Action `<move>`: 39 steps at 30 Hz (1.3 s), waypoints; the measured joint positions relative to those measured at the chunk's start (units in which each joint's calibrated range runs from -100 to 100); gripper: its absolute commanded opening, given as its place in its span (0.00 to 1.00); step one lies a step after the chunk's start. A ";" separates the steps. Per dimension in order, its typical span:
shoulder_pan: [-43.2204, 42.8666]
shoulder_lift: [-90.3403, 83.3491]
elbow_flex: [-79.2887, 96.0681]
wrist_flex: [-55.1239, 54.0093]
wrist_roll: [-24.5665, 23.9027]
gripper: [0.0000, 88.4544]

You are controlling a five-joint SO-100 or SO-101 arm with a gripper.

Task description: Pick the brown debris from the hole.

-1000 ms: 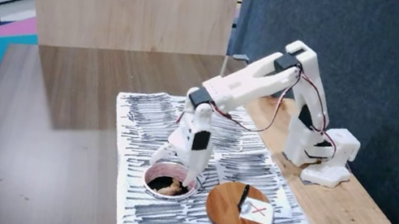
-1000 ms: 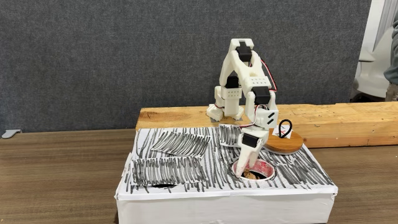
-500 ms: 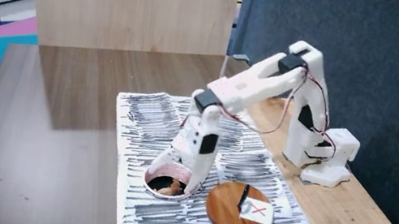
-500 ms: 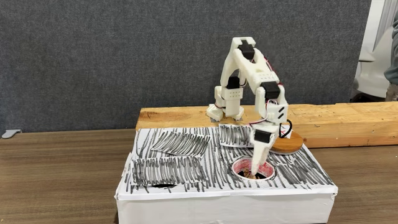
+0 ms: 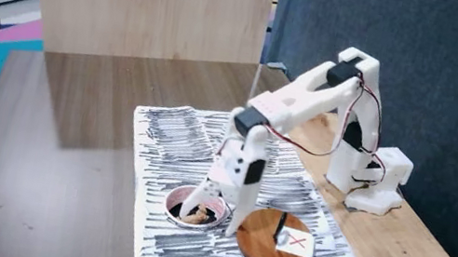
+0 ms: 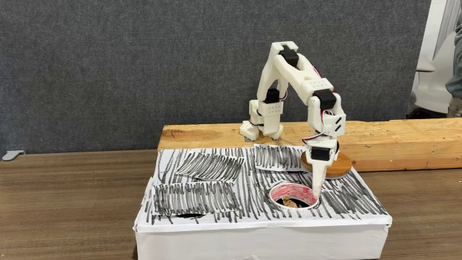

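The hole (image 5: 216, 210) is a round opening with a pale rim in the top of the white, black-streaked box (image 5: 180, 139). Brown debris (image 5: 191, 217) lies inside it, also seen as brown debris (image 6: 291, 203) in the hole (image 6: 280, 191) from the front. My white gripper (image 5: 212, 215) points down at the hole's edge on the disc side. One finger reaches into the opening and the other stands at the rim, so it looks open. From the front the gripper (image 6: 315, 196) tapers onto the hole's right rim. Nothing is visibly held.
A round wooden disc (image 5: 262, 238) carrying a white paper with a red X lies on the box right beside the hole. The arm's base (image 6: 263, 119) stands on a wooden plank (image 6: 202, 135) behind the box. A dark slit (image 6: 189, 214) marks the box's front left.
The gripper has swung from over the hole's middle to its rim on the disc side, and the arm has stretched out further. The debris still lies in the hole.
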 measured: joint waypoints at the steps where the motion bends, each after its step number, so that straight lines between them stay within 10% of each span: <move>1: 0.90 -0.42 0.00 0.00 0.00 0.38; 13: 6.28 -4.71 0.00 0.09 0.78 0.21; 39: 6.81 -4.71 0.00 0.09 1.14 0.20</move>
